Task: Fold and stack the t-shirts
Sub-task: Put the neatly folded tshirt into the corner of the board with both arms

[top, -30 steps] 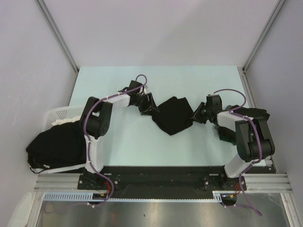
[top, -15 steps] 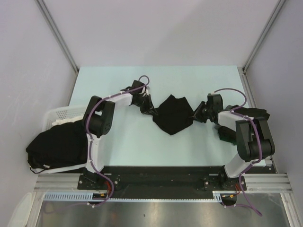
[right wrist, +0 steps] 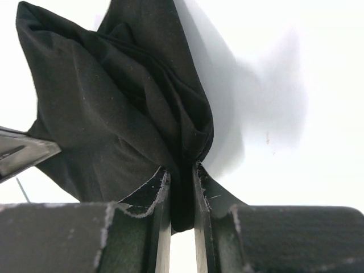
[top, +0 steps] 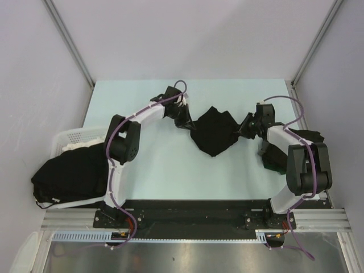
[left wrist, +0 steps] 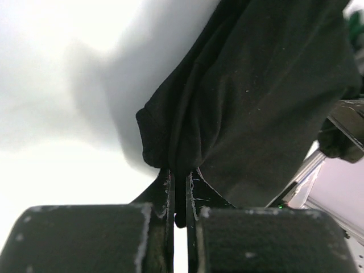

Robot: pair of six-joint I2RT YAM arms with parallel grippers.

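One black t-shirt [top: 215, 132] hangs bunched between my two grippers over the middle of the pale green table [top: 148, 165]. My left gripper [top: 189, 123] is shut on the shirt's left edge; the left wrist view shows a fold of the cloth [left wrist: 250, 102] pinched between the jaws of that gripper [left wrist: 178, 173]. My right gripper [top: 242, 129] is shut on the shirt's right edge, with the cloth [right wrist: 114, 102] gathered into its jaws [right wrist: 181, 168]. More black t-shirts [top: 68, 173] are heaped at the left. Another dark piece of cloth [top: 304, 136] lies under the right arm.
A white slotted basket [top: 71, 136] stands at the table's left edge, under the heap of shirts. Grey walls with metal posts [top: 68, 42] close in the table at the back and on both sides. The arm bases sit on the black rail [top: 193, 213] at the near edge.
The left gripper has shut on the shirt's left edge. Both grippers have moved toward the far side of the table, carrying the shirt with them.
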